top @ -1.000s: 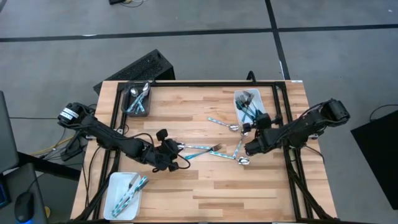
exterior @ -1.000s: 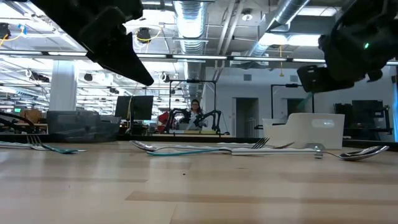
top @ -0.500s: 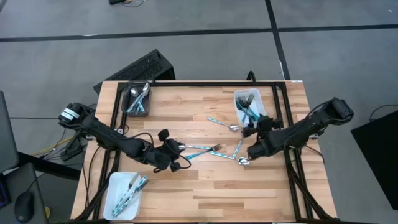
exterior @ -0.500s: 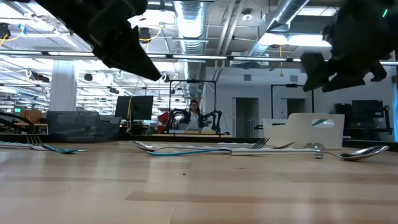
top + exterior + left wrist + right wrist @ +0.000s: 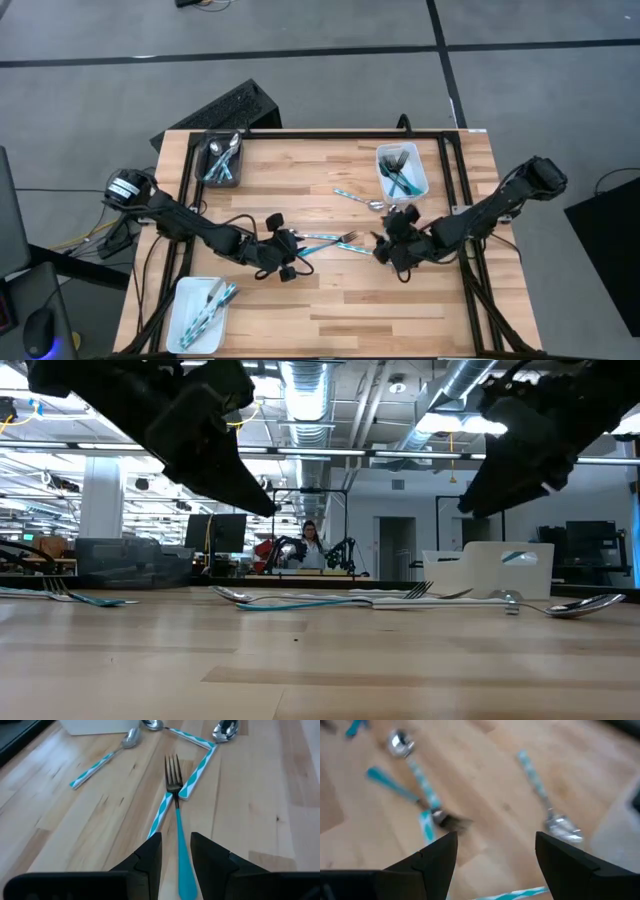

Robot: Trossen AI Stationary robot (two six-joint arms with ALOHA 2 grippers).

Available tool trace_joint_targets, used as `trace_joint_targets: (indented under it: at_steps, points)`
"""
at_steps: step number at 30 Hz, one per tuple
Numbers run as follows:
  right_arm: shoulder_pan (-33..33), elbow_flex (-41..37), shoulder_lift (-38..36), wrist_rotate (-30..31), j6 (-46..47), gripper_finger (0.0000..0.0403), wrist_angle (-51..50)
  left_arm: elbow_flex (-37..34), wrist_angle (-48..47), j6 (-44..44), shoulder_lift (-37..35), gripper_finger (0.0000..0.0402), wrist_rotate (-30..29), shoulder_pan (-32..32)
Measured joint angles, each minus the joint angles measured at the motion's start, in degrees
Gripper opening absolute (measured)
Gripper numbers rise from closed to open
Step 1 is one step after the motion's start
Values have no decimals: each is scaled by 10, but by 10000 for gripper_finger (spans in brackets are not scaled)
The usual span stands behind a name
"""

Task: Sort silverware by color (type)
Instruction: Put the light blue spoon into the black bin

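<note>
High view: on the worktop (image 5: 330,300), loose silverware (image 5: 340,240) lay near the centre, with more already sorted into the white tray (image 5: 402,172) at 1 o'clock, the dark bin (image 5: 220,160) at 11 o'clock and a second white tray (image 5: 200,310) at 7 o'clock. The left hand (image 5: 287,257) sat just at the handle end of a fork (image 5: 330,238). The right hand (image 5: 388,250) had slid inward since a second earlier and now covered the spoon that had shown near it.

Low view: both arms hung dark above the worktop, and the pieces lay flat across it.

Left wrist view: the left hand's fingers (image 5: 150,857) stood slightly apart, astride the fork's teal handle, not yet closed on it. I judged the step to be picking this fork; next the fingers must drop and pinch the handle.

Right wrist view: the right hand's fingers (image 5: 437,855) were spread wide and empty over two spoons (image 5: 560,827).
</note>
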Motion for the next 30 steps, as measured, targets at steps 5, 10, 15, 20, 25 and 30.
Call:
trace_joint_targets:
  at_steps: [5, 10, 15, 20, 25, 30]
  points:
    - [-7, 0, 11, -41, -11, 290, 35, 2, 2, 30, -70, 91, -17, -9]
    - [-7, 0, 11, -39, -21, 290, 46, -19, 8, 106, -196, 91, -81, -29]
    - [-7, 0, 11, -39, -36, 290, 45, -125, 151, 166, -301, 91, -62, -42]
    - [-13, 0, 11, -39, -36, 290, 49, -268, 364, 198, -364, 91, -13, -46]
    - [-45, 0, 11, -69, -1, 290, 37, -350, 446, 206, -422, 91, -25, -45]
    - [-98, 0, 11, -189, 73, 290, -24, -365, 400, 223, -481, 91, -37, -45]
